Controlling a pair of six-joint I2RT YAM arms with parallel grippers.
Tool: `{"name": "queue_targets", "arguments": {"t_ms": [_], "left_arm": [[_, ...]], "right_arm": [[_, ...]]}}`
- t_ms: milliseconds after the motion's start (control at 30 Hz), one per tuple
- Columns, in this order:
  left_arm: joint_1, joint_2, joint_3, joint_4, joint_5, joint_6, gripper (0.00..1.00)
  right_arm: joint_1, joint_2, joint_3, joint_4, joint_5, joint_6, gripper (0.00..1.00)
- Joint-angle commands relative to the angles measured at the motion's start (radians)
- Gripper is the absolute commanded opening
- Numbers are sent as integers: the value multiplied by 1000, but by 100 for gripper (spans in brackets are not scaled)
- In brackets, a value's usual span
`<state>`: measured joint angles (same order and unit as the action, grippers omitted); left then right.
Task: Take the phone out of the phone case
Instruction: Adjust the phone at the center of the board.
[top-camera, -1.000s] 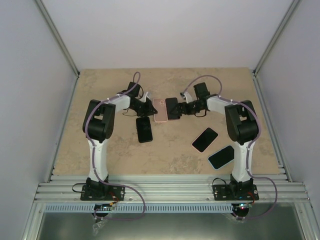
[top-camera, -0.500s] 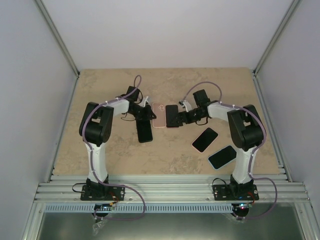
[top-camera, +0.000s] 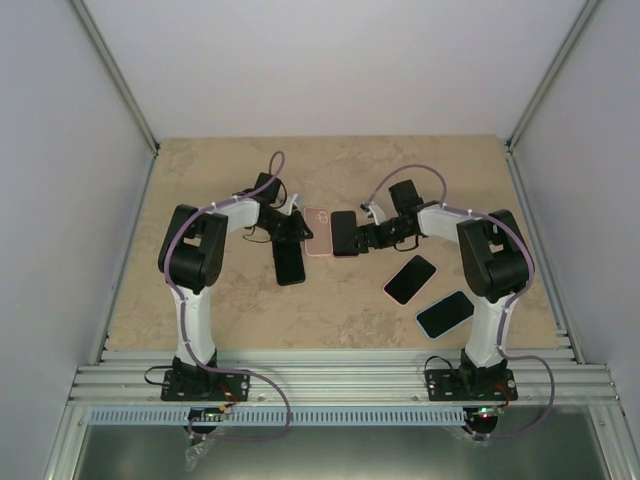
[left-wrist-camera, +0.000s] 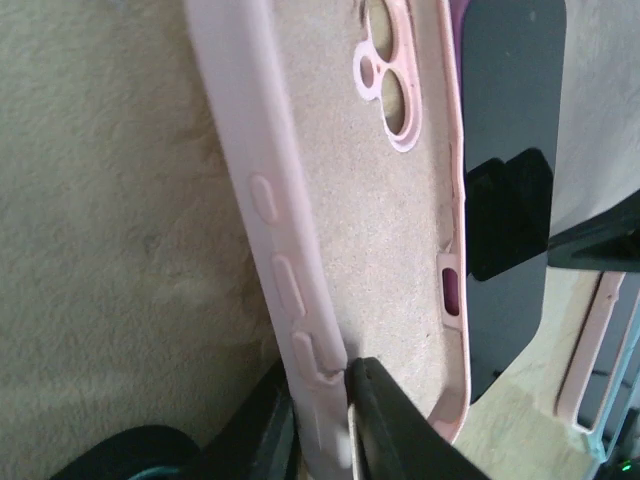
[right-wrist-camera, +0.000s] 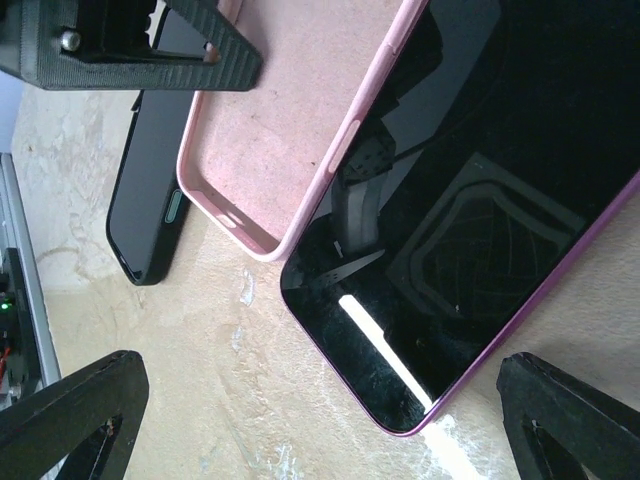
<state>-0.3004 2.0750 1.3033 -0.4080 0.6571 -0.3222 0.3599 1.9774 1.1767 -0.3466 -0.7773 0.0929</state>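
Top view: the empty pink case (top-camera: 318, 231) and the dark phone (top-camera: 344, 232) lie side by side on the surface (top-camera: 450, 170), between the left fingers (top-camera: 297, 228) and the right fingers (top-camera: 364, 238). Both sit slightly nearer the arm bases than a second ago.

Left wrist: the left fingers (left-wrist-camera: 350, 400) pinch the case's (left-wrist-camera: 360, 250) near side wall. The phone (left-wrist-camera: 505, 200) lies just beyond its far wall.

Right wrist: the right fingers (right-wrist-camera: 75, 415) are spread wide and hold nothing. The purple-edged phone (right-wrist-camera: 450, 200) lies screen up ahead of them.
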Motion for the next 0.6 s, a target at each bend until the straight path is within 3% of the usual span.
{"name": "queue_targets", "arguments": {"t_ms": [0, 133, 400, 467, 567], "left_arm": [[-29, 20, -5, -95, -58, 20, 21], [-28, -15, -10, -93, -104, 17, 40], [-26, -121, -22, -84, -222, 3, 67], [-26, -158, -23, -88, -257, 6, 79], [-26, -216, -30, -99, -279, 12, 85]], "right_arm": [[-15, 37, -30, -103, 67, 16, 98], [-18, 25, -35, -98, 64, 18, 98], [-22, -37, -34, -101, 87, 10, 98], [-22, -57, -34, -105, 98, 4, 98], [-24, -86, -31, -110, 112, -3, 98]]}}
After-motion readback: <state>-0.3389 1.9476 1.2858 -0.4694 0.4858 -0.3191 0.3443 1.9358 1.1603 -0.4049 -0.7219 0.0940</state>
